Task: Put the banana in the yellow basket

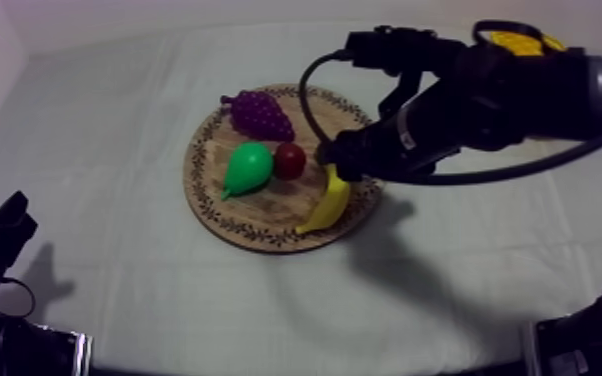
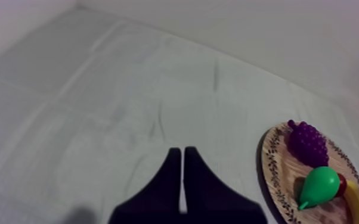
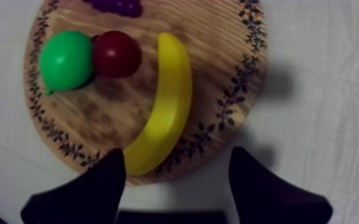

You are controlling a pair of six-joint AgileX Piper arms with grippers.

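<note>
Our right tool (image 3: 179,156) hangs with its fingers apart over one end of the banana (image 3: 167,101), which lies on the wooden board (image 3: 220,47) beside the small red fruit (image 3: 116,53). Our left tool (image 2: 183,156) sits with its fingers pressed together above the bare tabletop (image 2: 128,89). Our right arm hides most of the yellow basket (image 1: 520,41).

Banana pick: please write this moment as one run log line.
phase: pre-grasp | right gripper: open, over banana end | banana: on board, not gripped | left gripper: shut, away from board
</note>
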